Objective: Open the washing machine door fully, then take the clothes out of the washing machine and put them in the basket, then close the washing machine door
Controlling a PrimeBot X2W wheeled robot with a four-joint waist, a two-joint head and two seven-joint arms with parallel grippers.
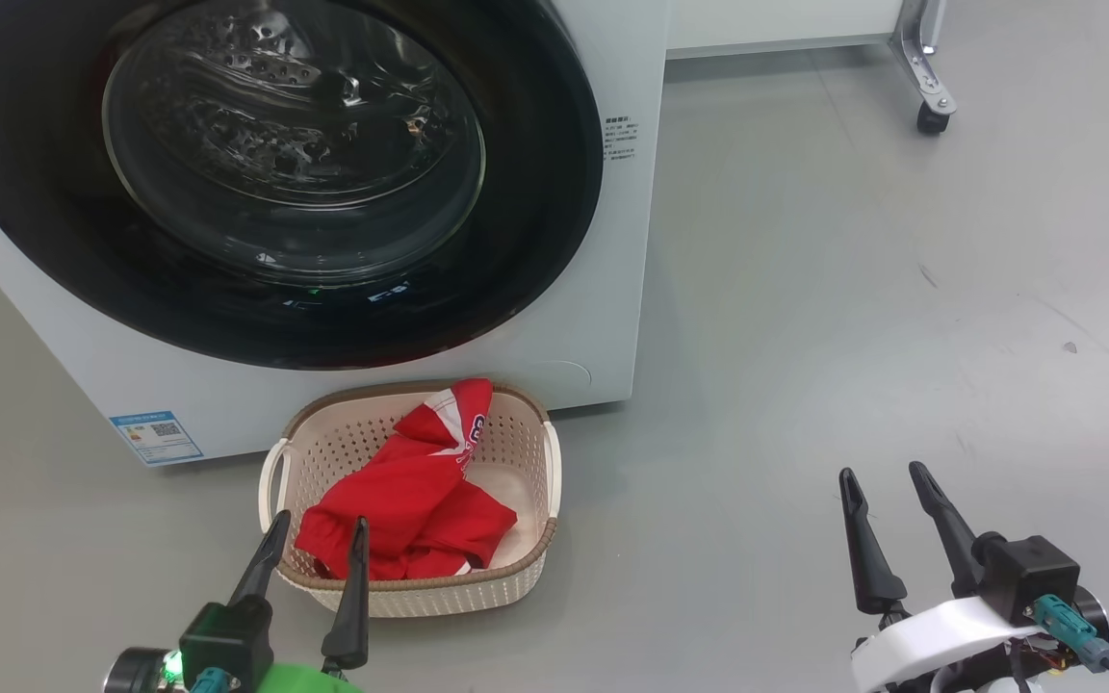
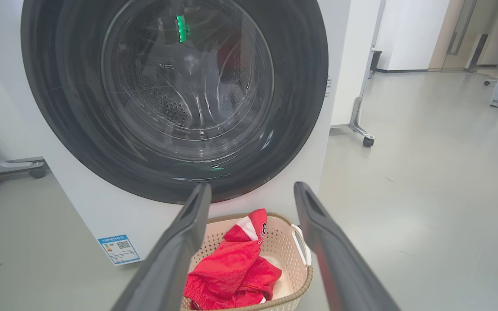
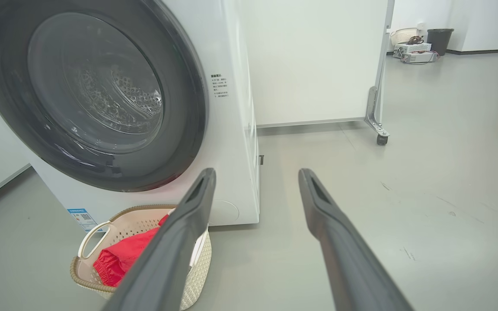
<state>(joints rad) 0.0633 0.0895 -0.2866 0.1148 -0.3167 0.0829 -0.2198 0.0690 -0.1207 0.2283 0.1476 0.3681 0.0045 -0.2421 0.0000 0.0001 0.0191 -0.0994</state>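
We see the large round glossy black-rimmed door point(image 1: 295, 144), with its clear glass bowl, shut flush on the big white front-loading washing machine point(image 1: 612, 318). The bright red, white-trimmed clothes point(image 1: 410, 491) lie in the small cream perforated basket point(image 1: 516, 577), which stands on the grey floor point(image 1: 805, 337) just before the machine. Our left gripper point(image 1: 321, 520), by the basket's near rim, and right gripper point(image 1: 882, 471), well apart, both gape empty, 2 fingers spread.

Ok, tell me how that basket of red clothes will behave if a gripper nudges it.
The basket is perforated plastic holding only the red clothes, so it is probably light and would slide easily on the smooth floor. Low and wide, it seems unlikely to tip. The clothes lie crumpled, so they may shift.
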